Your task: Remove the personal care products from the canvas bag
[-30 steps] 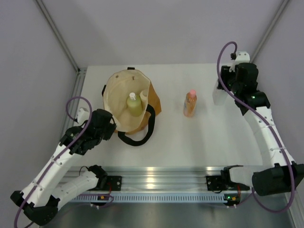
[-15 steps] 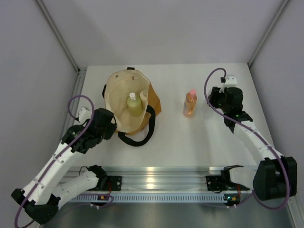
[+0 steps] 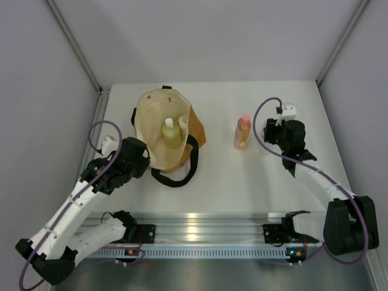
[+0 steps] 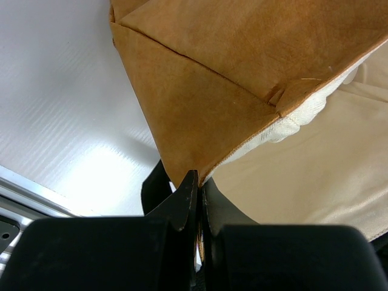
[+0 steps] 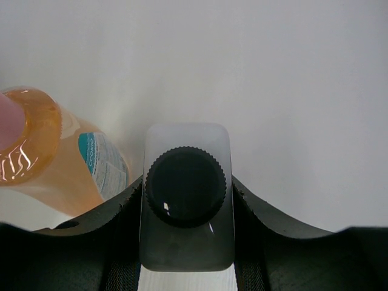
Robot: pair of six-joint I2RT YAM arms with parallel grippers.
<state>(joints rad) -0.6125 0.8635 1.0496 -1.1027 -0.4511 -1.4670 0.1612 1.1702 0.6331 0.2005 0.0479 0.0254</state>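
Observation:
The canvas bag [image 3: 151,115] stands open at the left of the table, cream lining showing. Inside it are the yellow-green bottle with a white cap [image 3: 171,136] and a pale object [image 3: 183,120] against the right wall. My left gripper [image 3: 143,161] is shut on the bag's near rim [image 4: 242,151], its fingertips [image 4: 189,187] pinching the fabric edge. The amber bottle with a pink cap [image 3: 242,132] stands on the table right of the bag. My right gripper [image 3: 267,137] is shut on the whitish bottle with a black cap [image 5: 187,188], just right of the amber bottle [image 5: 54,154].
The bag's black loop handles [image 3: 176,176] lie on the table in front of it. Grey walls close in both sides and the back. An aluminium rail [image 3: 200,233] runs along the near edge.
My right arm has come down and left from the far right, carrying the whitish bottle to beside the amber bottle. My left gripper has kept its hold on the bag's rim.

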